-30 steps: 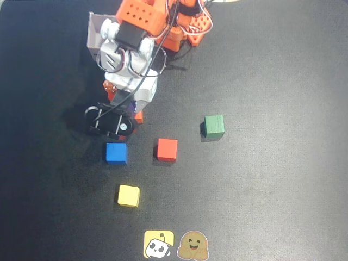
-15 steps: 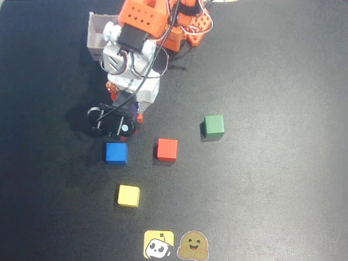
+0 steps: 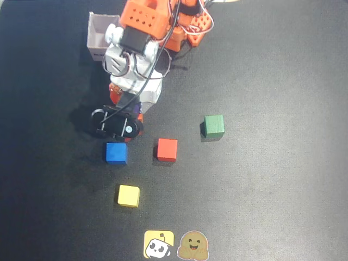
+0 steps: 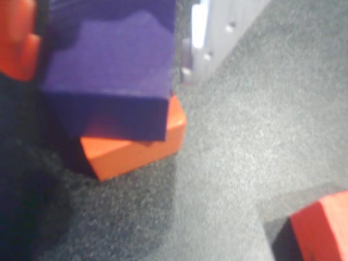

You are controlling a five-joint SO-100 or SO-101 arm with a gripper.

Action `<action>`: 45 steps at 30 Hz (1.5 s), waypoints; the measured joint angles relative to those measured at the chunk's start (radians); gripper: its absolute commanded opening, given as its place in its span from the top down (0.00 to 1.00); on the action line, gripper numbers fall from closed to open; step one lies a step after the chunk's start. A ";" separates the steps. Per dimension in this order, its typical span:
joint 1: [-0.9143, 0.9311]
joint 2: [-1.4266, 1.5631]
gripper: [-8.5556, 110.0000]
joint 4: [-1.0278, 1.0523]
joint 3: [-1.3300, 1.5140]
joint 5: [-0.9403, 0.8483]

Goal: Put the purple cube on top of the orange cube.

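In the wrist view the purple cube (image 4: 109,65) fills the upper left and sits above the orange cube (image 4: 136,147), covering most of its top. The two are not square to each other: the orange cube shows out at the 5 o'clock side of the purple one, with its corner and front face free. If the purple cube rests fully on the orange one or is a little above it, I cannot tell, because the picture is blurred there. An orange part of the jaws (image 4: 19,43) stands at the left edge, touching or just beside the purple cube. A pale plastic part stands at the right of the cube, at 1 o'clock. The jaws seem to be on both sides of the cube, but the contact itself is not clear, so I cannot say if they are clamped on it.

The overhead view does not show the stack well. The arm (image 3: 136,65) covers it; only a small purple bit and some orange show under the white body, near the black camera mount (image 3: 117,124).

The overhead view gives the rest of the black bench (image 3: 272,206): a blue cube (image 3: 116,153) at 6 o'clock from the mount, a red cube (image 3: 167,149) at about 4 o'clock, a green cube (image 3: 213,125) well apart at 3 o'clock, and a yellow cube (image 3: 129,196) below the blue one. A small white box (image 3: 100,35) stands at the top, beside the arm's base. In the wrist view only the red cube (image 4: 321,228) appears, at the lower right corner.
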 measured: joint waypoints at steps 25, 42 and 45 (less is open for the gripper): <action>-0.156 0.759 0.88 0.219 0.144 -0.023; -0.295 0.940 0.93 0.158 0.390 -0.028; -0.302 0.945 0.93 0.149 0.394 -0.038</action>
